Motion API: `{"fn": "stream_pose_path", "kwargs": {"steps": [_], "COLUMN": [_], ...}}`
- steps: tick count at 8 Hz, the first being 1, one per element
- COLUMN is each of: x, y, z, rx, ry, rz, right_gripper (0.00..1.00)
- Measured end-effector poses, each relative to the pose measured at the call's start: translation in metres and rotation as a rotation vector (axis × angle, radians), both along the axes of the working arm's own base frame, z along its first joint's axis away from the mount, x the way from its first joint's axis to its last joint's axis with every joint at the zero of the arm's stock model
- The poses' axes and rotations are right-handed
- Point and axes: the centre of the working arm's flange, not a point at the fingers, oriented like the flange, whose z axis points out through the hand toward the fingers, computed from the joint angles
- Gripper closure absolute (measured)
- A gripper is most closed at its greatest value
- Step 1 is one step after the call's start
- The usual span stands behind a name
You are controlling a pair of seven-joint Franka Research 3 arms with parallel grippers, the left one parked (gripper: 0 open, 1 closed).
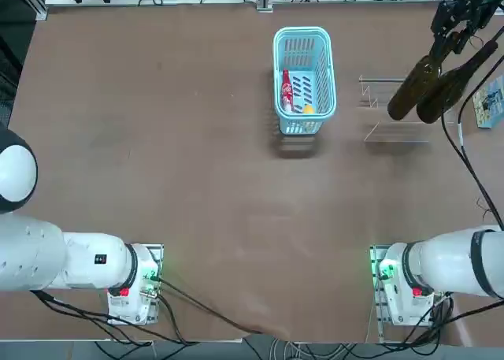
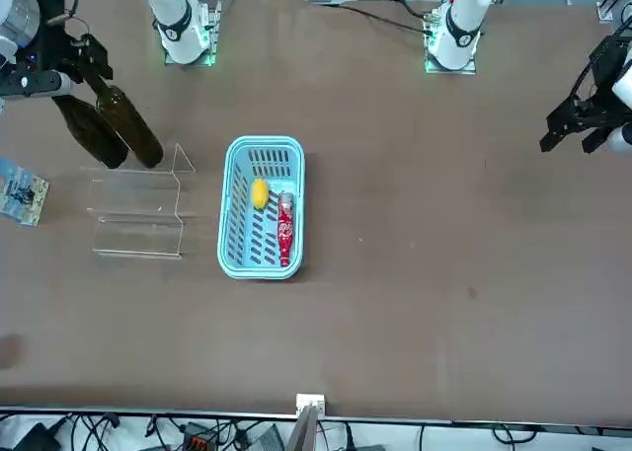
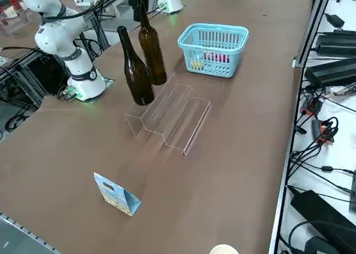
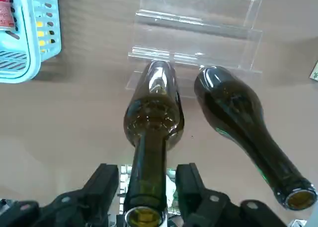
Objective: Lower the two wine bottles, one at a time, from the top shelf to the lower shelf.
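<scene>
Right gripper [image 4: 147, 180]: fingers apart astride the neck of one dark olive-brown glass bottle [image 3: 153, 51], gap visible; its twin [image 3: 137, 76] beside it, both upright on the clear acrylic top shelf [image 3: 162, 98], upper left of right side view; risk: off-centre closing could tip the bottle into its close neighbour

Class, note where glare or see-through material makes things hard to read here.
Right wrist view: bright glints on the bottle shoulders and the clear stand's edges; top view: the stand nearly vanishes against the table.
</scene>
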Motion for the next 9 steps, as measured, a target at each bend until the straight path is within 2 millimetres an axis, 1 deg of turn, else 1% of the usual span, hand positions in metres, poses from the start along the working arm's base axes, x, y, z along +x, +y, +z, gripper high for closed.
{"fn": "stream_pose_path", "kwargs": {"steps": [1, 2, 4, 5, 6, 7, 9], "x": [-0.0002, -0.0002, -0.0002, -0.0002, -0.0002, -0.0001, 0.0002], "y": [0.0000, 0.0000, 0.0000, 0.0001, 0.0001, -0.0004, 0.0000], "z": [-0.0003, -0.0004, -0.0005, -0.0005, -0.0005, -0.0001, 0.0002], "rx": [0.000, 0.000, 0.000, 0.000, -0.001, -0.005, -0.006], "ry": [0.002, 0.002, 0.002, 0.002, 0.002, 0.001, -0.002], "rz": [0.000, 0.000, 0.000, 0.000, 0.000, 0.000, 0.001], "right_gripper": [0.32, 0.32, 0.35, 0.46, 0.51, 0.60, 0.61]}}
